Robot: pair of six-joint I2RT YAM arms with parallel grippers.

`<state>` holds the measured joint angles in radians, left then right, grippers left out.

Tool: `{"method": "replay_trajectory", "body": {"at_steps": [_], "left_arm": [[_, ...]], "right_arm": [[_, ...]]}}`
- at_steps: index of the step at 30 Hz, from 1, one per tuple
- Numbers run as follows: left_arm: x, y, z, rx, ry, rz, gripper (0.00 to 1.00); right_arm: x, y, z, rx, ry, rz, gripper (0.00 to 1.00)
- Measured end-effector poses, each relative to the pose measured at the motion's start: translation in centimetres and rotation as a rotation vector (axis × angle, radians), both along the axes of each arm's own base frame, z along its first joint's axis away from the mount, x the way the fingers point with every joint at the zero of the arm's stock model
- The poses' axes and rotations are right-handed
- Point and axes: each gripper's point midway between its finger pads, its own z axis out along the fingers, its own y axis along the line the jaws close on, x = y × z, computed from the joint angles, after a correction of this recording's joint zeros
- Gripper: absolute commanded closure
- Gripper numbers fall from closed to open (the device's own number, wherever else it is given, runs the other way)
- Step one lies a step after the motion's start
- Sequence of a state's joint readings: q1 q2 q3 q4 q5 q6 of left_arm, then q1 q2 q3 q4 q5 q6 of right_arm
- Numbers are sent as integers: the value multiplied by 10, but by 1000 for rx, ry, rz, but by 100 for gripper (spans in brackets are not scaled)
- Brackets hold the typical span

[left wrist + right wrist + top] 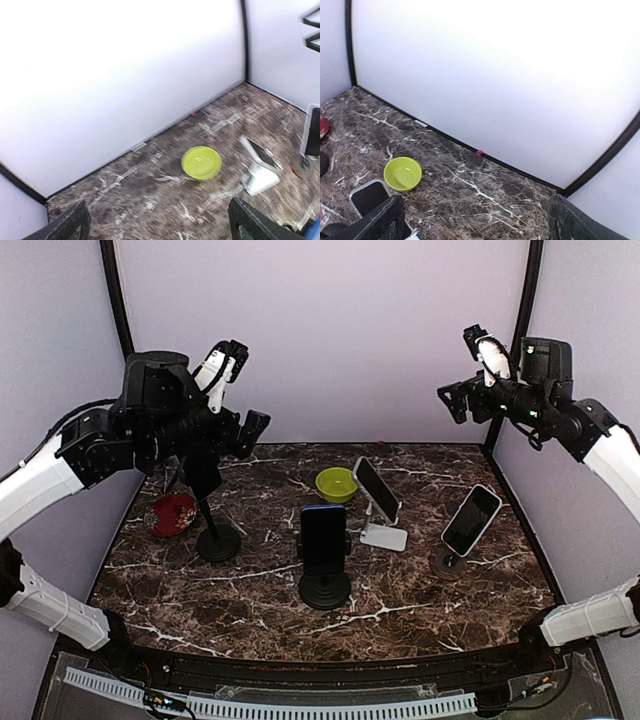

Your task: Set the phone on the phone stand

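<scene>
Three phones show in the top view, each on a stand. A black phone [324, 532] stands upright on a black round stand [325, 591] at the centre. A second phone [375, 489] leans on a white stand [386, 536]. A third phone [471, 520] rests on a small round stand [447, 562] at the right. A fourth black stand [217, 541] is at the left, its top partly hidden by my left arm. My left gripper [250, 432] is open and empty, raised above the back left. My right gripper [455, 400] is open and empty, raised at the back right.
A green bowl [336, 484] sits at the back centre, also in the left wrist view [201, 162] and the right wrist view [402, 173]. A red bowl [172, 514] sits at the left. White walls enclose the marble table [420, 610] on three sides.
</scene>
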<state>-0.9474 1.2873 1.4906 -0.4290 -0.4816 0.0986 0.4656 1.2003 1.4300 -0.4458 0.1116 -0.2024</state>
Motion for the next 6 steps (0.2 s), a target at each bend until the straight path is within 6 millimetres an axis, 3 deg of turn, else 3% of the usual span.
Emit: {"method": "replay_trajectory", "body": {"at_steps": [6], "left_arm": [[10, 40, -11, -63, -116, 214, 1]], "right_arm": [[7, -40, 5, 68, -31, -169, 0]]}}
